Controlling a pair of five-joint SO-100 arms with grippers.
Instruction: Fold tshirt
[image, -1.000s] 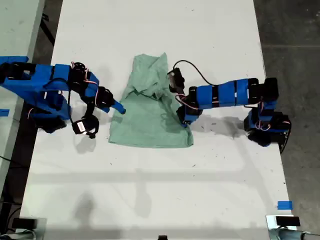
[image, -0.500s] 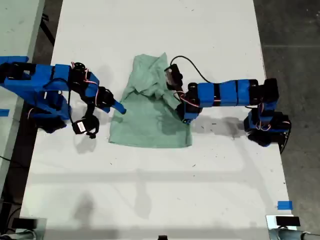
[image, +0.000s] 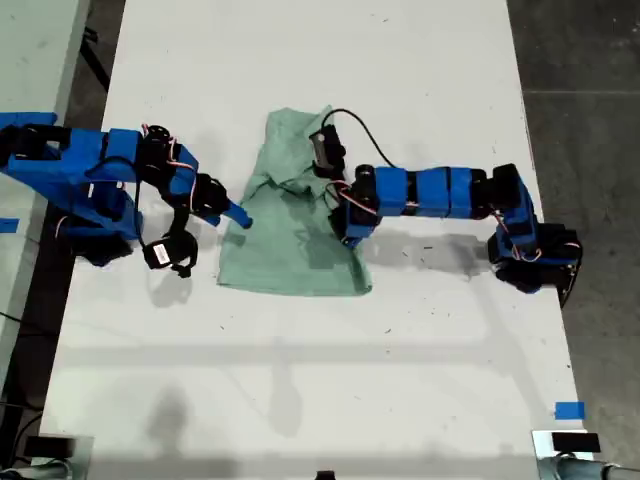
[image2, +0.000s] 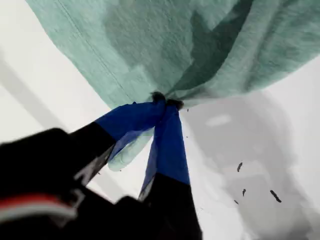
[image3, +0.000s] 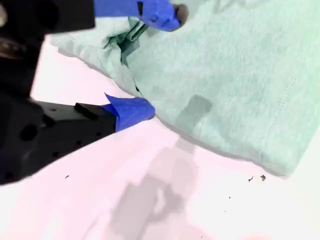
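The pale mint-green tshirt (image: 285, 250) lies crumpled on the white table (image: 320, 380), bunched at its far end. My first gripper (image: 346, 233) reaches in from the exterior view's right and is shut on a pinch of the shirt's edge (image2: 175, 40); its tips (image2: 165, 100) hold the cloth raised above its shadow. My second gripper (image: 240, 216) sits at the shirt's edge on the exterior view's left. It (image3: 149, 62) is open: one finger (image3: 165, 12) hovers over the cloth (image3: 225, 75), the other finger (image3: 132, 112) is above the table beside the hem.
A black cable (image: 365, 135) loops off the first arm over the shirt. A strip of blue tape (image: 568, 410) marks the table's near corner on the exterior view's right. Dark floor (image: 590, 100) borders the table on that side; another pale surface (image: 30, 50) stands on the other.
My first gripper has moved toward the exterior view's left with the cloth in it, drawing the shirt's right edge inward. The second arm has not moved.
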